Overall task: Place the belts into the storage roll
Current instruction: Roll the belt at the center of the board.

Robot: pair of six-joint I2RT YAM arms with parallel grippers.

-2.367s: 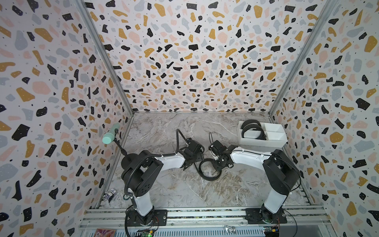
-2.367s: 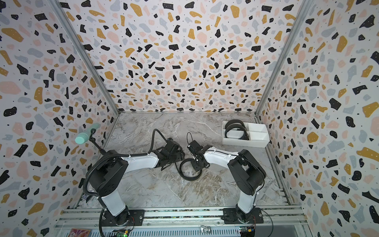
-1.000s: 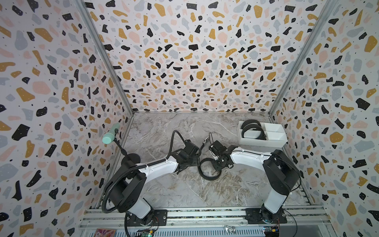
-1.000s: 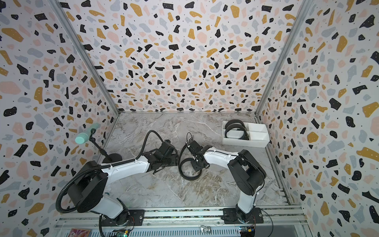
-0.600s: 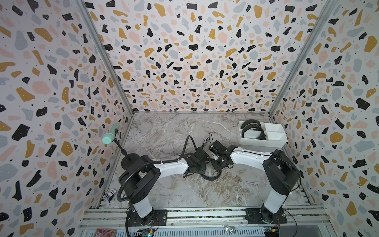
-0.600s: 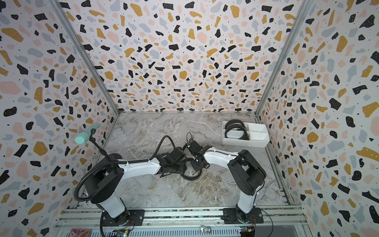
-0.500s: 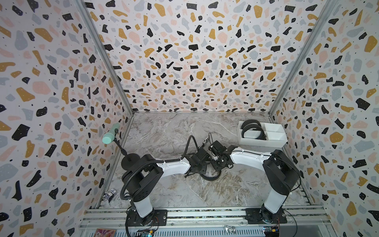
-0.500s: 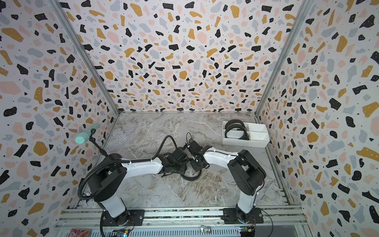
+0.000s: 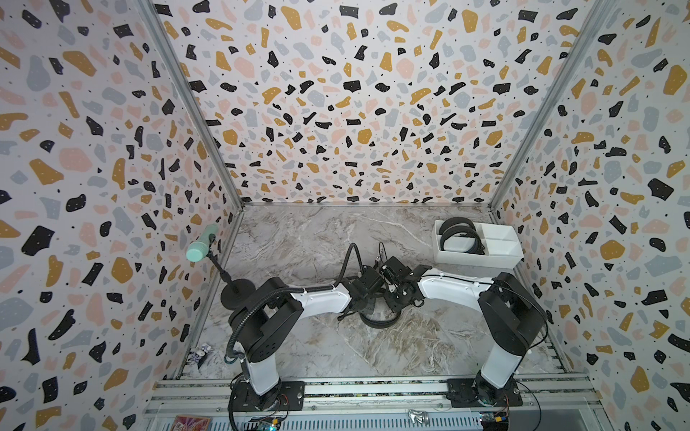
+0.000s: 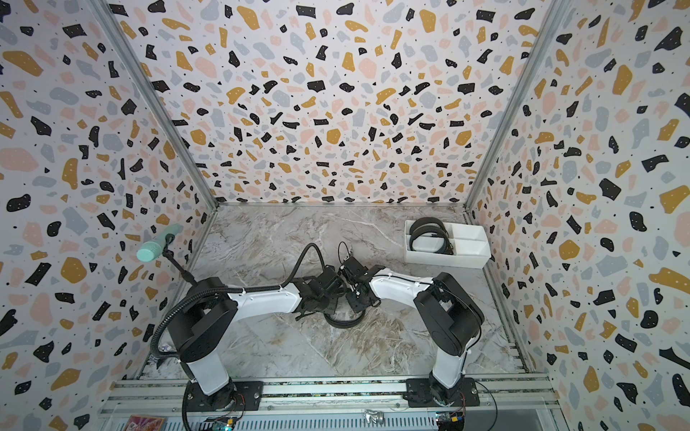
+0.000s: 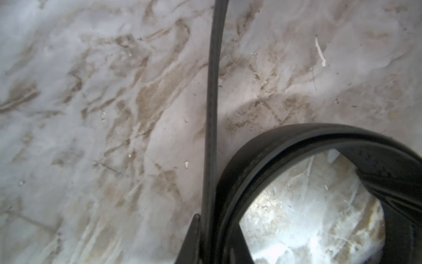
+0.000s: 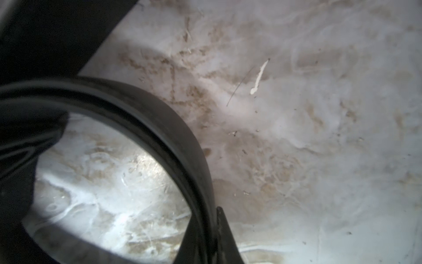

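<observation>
A black belt (image 9: 377, 321) rests looped at the table's (image 9: 306, 239) centre. Two more belts (image 9: 458, 236) sit coiled together in one end compartment of a white divided tray (image 9: 481, 260), far right.

Both top views look steeply down from high up onto the whole table (image 9: 317, 231), sharing almost all of it, while each wrist camera faces the table from very near, both catching the same belt (image 11: 296, 137) loop.

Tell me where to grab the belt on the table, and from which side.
Take the belt by the wall of its coil, coming from above with one jaw inside the loop and one outside. The strap stands on edge, so only its thin side fits.
</observation>
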